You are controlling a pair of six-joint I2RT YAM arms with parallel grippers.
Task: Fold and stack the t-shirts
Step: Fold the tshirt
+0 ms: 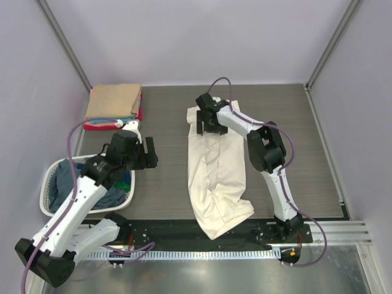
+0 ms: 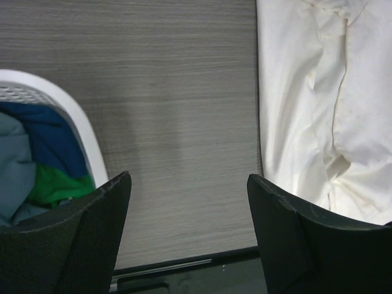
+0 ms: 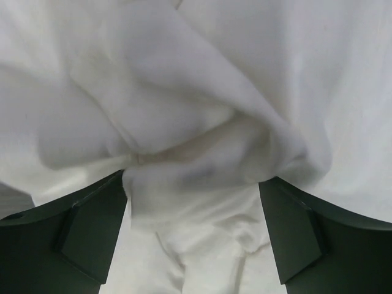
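Closest to the wrist cameras are the black fingers of each gripper. The right gripper (image 3: pixel 193 202) is spread wide, with bunched folds of the large cream-white t-shirt (image 1: pixel 215 177) filling the gap between its fingers (image 3: pixel 92 226). That shirt lies mid-table on the dark grey wood-grain table (image 1: pixel 165 110). Its long axis runs near to far, leaning slightly right towards its near end, which is rumpled and reaches the black strip at the table's near edge. The far end sits under the right gripper, so I cannot tell which end is the collar. The left gripper (image 1: pixel 150 153) is also spread apart, holding nothing, over bare table between the shirt and the white slatted plastic laundry basket (image 1: pixel 49 184) at near left. Dusty-blue cloth (image 1: pixel 64 180) and green cloth (image 2: pixel 55 187) lie crumpled in the basket, partly hidden by the left arm. At far left, a folded tan t-shirt (image 1: pixel 114 101) tops a stack, with only the edges of a teal one (image 1: pixel 119 120) and a red one (image 1: pixel 95 126) showing below it.
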